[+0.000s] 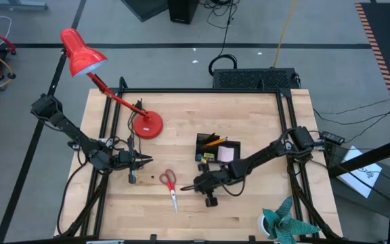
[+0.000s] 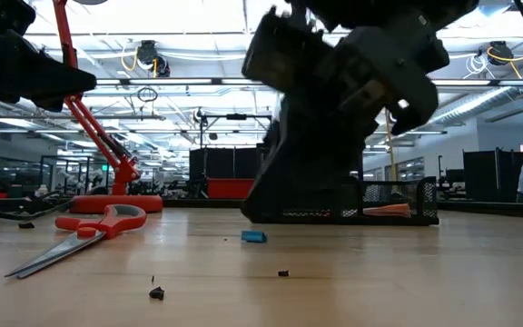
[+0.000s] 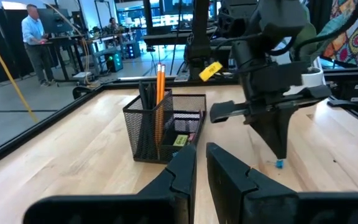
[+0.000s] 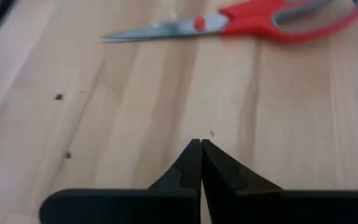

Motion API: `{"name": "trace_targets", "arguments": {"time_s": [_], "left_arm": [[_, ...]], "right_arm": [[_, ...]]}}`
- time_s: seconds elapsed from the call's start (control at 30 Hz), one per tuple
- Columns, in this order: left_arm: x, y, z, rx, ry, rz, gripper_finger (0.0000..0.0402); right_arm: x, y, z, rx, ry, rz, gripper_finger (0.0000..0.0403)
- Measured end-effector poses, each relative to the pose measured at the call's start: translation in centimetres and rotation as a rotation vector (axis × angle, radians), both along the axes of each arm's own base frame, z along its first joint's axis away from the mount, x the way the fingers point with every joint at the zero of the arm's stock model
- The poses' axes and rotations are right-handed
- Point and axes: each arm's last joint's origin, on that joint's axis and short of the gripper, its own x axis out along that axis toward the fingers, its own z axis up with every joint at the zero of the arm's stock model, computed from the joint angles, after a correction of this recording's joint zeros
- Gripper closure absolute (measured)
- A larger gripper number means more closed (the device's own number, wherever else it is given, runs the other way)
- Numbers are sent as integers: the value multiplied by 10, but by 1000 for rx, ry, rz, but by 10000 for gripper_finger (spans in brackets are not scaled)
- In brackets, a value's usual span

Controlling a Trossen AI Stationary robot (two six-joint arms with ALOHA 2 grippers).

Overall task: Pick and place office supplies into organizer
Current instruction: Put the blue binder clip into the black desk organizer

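High view: right gripper (image 1: 189, 186), fingers pressed together (nothing held), sits beside scissors (image 1: 170, 184); left gripper (image 1: 147, 160) waits, fingers narrowly parted, well apart from organizer (image 1: 217, 150).

Red-handled scissors (image 1: 170, 185), black mesh organizer (image 1: 212, 148)

scissors (image 1: 170, 184): you've got one pair, red-handled, flat on the table
organizer (image 1: 217, 148): one black mesh tray
pencils (image 3: 160, 78): two orange ones, upright in the organizer
blue clip (image 2: 254, 237): one, on the wood near the organizer
desk lamp (image 1: 83, 55): one, red
arms: two
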Motion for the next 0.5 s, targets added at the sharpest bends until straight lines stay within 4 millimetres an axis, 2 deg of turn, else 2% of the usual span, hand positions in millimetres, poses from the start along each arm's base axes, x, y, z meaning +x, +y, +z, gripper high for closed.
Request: {"name": "trace_targets", "arguments": {"time_s": [0.13, 0.23, 0.4, 0.5], "left_arm": [[0, 0, 0, -6, -1, 1, 355], [0, 0, 0, -6, -1, 0, 355], [0, 0, 0, -5, -1, 1, 355], [0, 0, 0, 1, 0, 0, 355]], "right_arm": [[-2, 4, 3, -82, -30, 100, 398], [-4, 4, 14, -83, -60, 206, 377], [-6, -6, 28, -45, -80, 376, 298], [-4, -15, 33, -28, -91, 400, 245]]}}
